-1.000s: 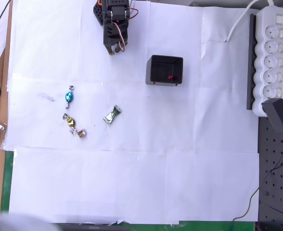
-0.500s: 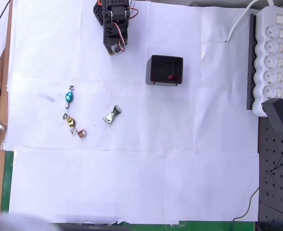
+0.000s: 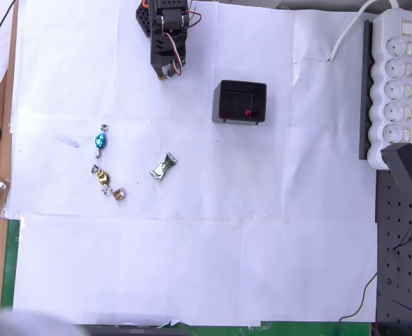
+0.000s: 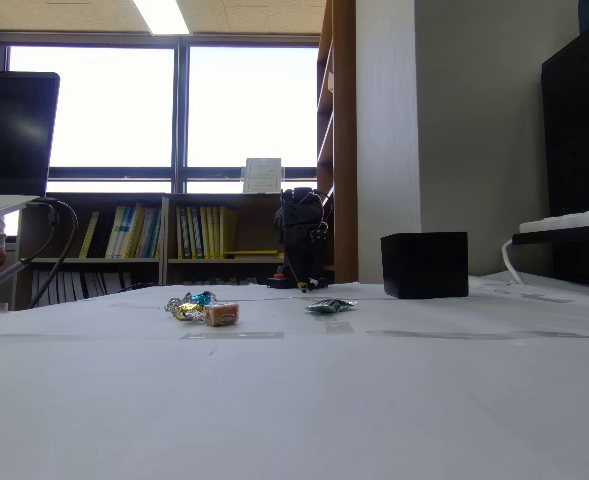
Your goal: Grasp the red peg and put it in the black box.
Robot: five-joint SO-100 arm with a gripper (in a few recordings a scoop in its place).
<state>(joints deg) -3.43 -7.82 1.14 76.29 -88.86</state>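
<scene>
Red peg (image 3: 247,113) lies inside the black box (image 3: 240,87); arm (image 3: 167,35) folded beside the box, fingers' state unclear.

Robot arm (image 3: 165,31): black blocky plastic body with boxy motor housings, orange trim at the far end, thin red and white wires looping alongside.

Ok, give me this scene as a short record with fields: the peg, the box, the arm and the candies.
red peg: inside the black box
black box: on white paper, right of the arm in the overhead view
gripper: folded back at the top edge, away from the box; jaw state unclear
candies: blue, gold, green, left of the box
task state: peg looks delivered
</scene>
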